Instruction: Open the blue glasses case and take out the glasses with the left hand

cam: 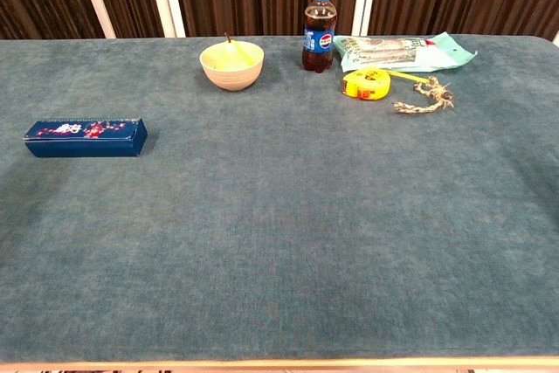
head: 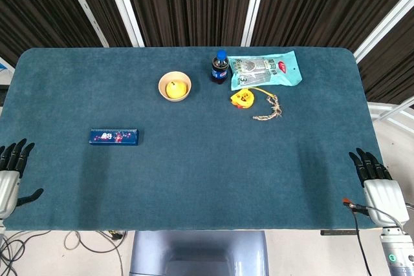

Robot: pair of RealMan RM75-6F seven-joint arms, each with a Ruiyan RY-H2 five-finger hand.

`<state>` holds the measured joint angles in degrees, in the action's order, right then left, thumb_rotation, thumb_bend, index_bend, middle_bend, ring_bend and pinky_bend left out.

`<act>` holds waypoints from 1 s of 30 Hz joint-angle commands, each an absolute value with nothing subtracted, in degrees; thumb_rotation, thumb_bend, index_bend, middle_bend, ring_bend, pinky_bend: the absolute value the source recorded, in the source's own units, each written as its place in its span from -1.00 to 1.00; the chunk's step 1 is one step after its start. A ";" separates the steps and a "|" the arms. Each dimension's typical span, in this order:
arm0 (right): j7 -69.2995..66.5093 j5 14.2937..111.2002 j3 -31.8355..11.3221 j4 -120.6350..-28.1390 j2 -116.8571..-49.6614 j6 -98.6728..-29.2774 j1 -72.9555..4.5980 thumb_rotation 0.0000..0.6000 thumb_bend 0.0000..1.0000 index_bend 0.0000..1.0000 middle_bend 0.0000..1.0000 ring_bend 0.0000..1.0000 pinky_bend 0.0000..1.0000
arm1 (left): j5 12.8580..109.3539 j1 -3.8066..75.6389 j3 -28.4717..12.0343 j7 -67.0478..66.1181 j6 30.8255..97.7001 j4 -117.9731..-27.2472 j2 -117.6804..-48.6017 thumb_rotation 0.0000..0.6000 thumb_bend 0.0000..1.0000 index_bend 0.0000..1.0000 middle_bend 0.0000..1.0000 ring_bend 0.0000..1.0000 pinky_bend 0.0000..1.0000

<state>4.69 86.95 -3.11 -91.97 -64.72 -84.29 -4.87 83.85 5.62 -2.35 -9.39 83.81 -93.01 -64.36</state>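
Note:
The blue glasses case (head: pixel 114 136) lies closed on the left part of the teal table (head: pixel 213 179), long side running left to right; the chest view shows the case (cam: pixel 85 137) with a floral print on its lid. My left hand (head: pixel 11 176) hovers at the table's near left corner, fingers spread, holding nothing, well to the left of and nearer than the case. At the near right corner my right hand (head: pixel 375 182) hovers with fingers apart and nothing in it. Neither hand appears in the chest view. The glasses are hidden.
At the back stand a cream bowl (head: pixel 174 86) with a yellow fruit, a small cola bottle (head: pixel 220 66), a teal snack bag (head: pixel 265 70), a yellow tape measure (head: pixel 242 98) and a knotted piece of rope (head: pixel 268 111).

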 commanded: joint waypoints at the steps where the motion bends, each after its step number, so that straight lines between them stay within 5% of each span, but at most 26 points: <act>1: 4.69 86.99 -3.07 -91.96 -64.73 -84.25 -4.89 1.00 -0.68 -1.00 -1.00 -1.00 -0.60 | 83.73 5.63 -2.34 -9.43 83.71 -93.07 -64.31 1.00 -0.85 -1.00 -1.00 -1.00 -0.96; 30: 4.70 86.28 -3.16 -92.60 -64.73 -83.54 -5.11 1.00 -0.68 -1.00 -1.00 -1.00 -0.60 | 81.47 5.81 -2.64 -10.04 82.25 -94.17 -63.56 1.00 -0.85 -1.00 -1.00 -1.00 -0.95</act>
<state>4.71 86.26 -3.16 -92.58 -64.75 -83.56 -5.11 81.60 5.77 -2.56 -9.91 82.32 -94.11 -63.55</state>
